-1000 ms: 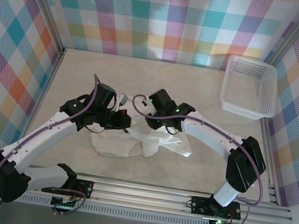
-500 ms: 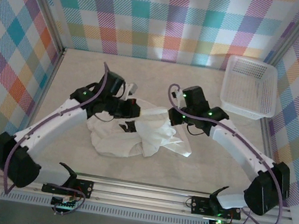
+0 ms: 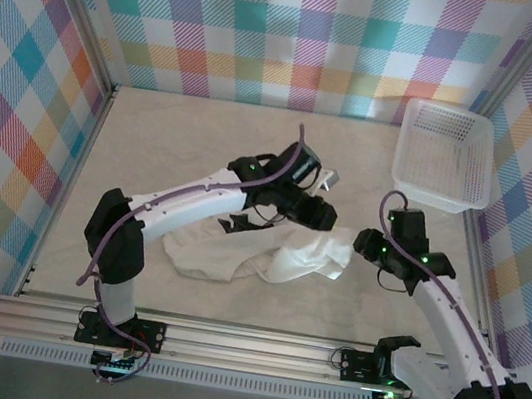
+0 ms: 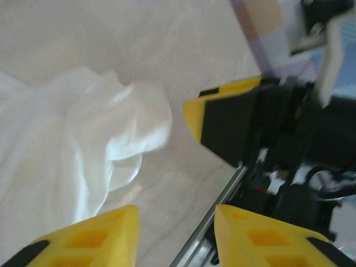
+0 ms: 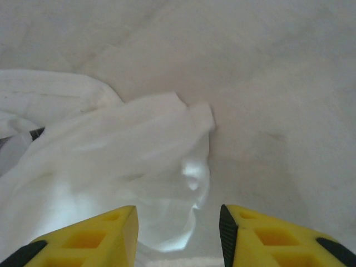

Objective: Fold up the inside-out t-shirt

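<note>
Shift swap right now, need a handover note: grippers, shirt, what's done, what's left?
Left gripper: open, empty, by the right end of the t-shirt.
Right gripper: open, empty, raised, just right of that same end.
T-shirt: crumpled heap mid-table, not spread out.
Done: no fold visible.
Left: flatten it, then fold.

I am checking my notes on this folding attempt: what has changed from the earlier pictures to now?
Both tools let go of the t-shirt. The left tool swung right over its far edge; the right tool drew back to the right. Both are open. The cloth dropped back, crumpled. The basket stayed in the far right corner.
</note>
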